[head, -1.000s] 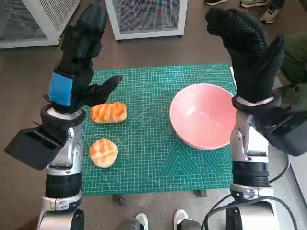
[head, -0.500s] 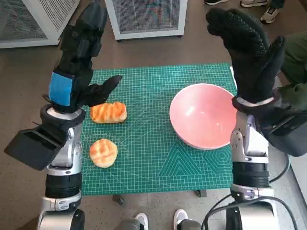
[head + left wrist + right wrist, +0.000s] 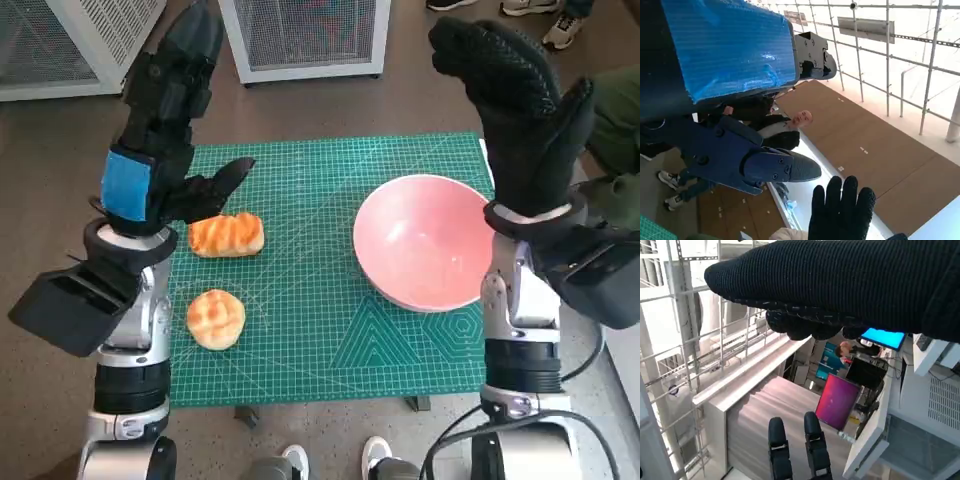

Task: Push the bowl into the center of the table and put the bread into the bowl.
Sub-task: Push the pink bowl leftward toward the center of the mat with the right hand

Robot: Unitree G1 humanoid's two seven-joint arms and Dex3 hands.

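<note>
Nothing has moved since the earlier frames. Round golden bread roll (image 3: 215,318) lies nearest on the green cutting mat (image 3: 320,300), striped oblong bread roll (image 3: 226,234) beyond. Pink plastic bowl (image 3: 425,240) sits right of centre. Left hand (image 3: 165,130) and right hand (image 3: 515,100) raised, fingers spread, empty. Risk: a hard sideways shove tips the bowl.

On the counter (image 3: 300,370) lay a cutting mat (image 3: 320,290). The bowl (image 3: 424,242) sat on the mat's right part, near the right edge. Two pieces of bread lay on the left part: one bread (image 3: 226,234) farther back, the other bread (image 3: 215,318) just in front of it, both well apart from the bowl.
</note>
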